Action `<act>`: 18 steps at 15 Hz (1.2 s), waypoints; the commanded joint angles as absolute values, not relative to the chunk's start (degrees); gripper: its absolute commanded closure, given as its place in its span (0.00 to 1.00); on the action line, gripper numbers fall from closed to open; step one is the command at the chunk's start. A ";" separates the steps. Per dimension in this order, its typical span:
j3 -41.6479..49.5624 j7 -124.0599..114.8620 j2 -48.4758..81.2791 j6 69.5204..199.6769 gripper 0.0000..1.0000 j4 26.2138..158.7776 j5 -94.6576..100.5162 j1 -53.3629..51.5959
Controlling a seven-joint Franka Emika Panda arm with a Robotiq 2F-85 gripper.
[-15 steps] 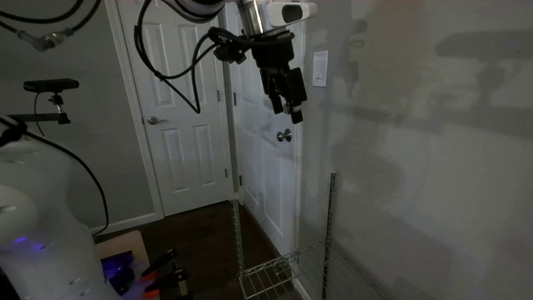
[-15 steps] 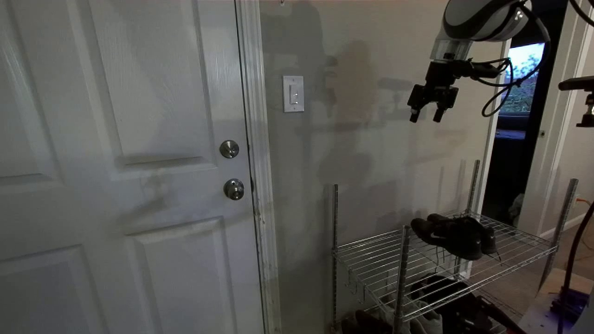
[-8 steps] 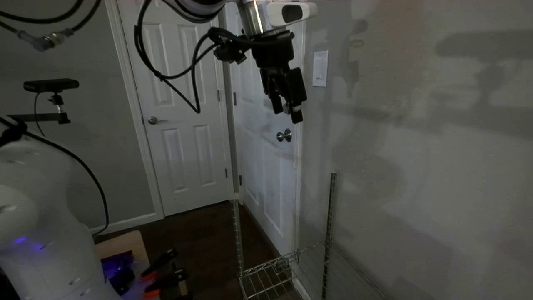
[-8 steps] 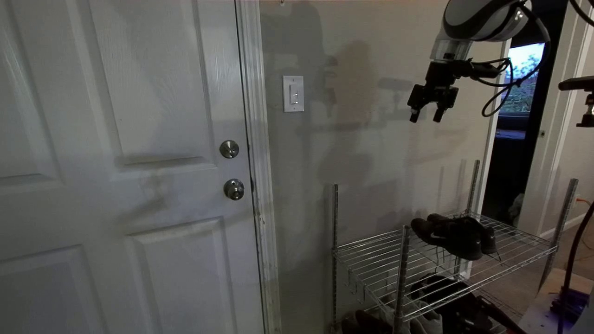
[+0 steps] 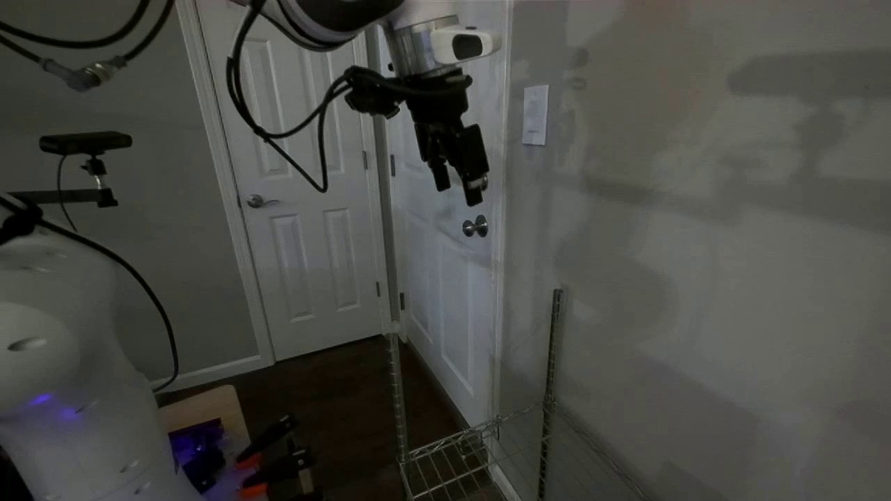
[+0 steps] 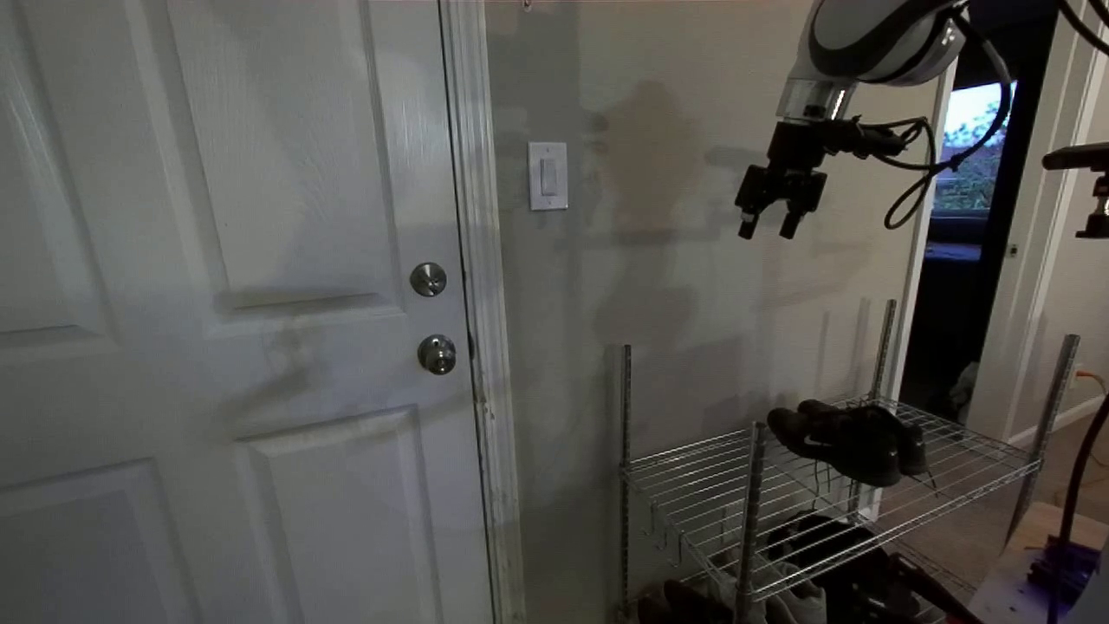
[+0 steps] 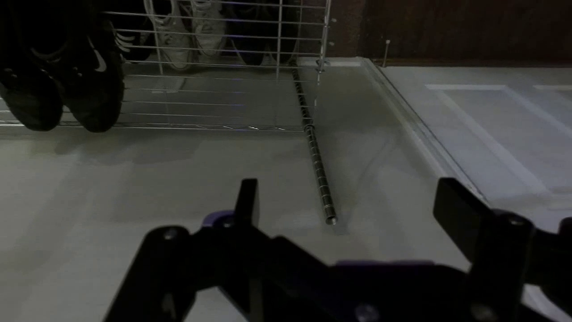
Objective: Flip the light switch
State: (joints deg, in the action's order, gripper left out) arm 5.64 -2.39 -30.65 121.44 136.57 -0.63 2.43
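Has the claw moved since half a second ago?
Yes. In an exterior view, the claw has shifted toward the picture's left and slightly down, so it appears nearer the fixed light switch.

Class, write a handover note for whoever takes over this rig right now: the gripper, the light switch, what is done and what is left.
Gripper: open, fingers apart, holding nothing.
Light switch: on the wall beside the door frame, away from the gripper.
Done: no contact at this moment; the frames don't settle whether the switch has been flipped.
Left: if not, bring the gripper to the switch and flip it; closing the fingers first may give a firmer push.
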 commanded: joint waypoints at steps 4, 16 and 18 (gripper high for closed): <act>-0.52 -0.26 -32.56 132.21 0.00 141.35 -4.68 -4.88; 1.03 6.61 -30.42 157.57 0.83 142.56 -9.26 -14.81; 2.25 7.76 -30.08 160.51 0.95 143.05 -10.86 -16.54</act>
State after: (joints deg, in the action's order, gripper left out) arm 0.12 3.72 -30.36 155.61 141.63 -7.32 -13.89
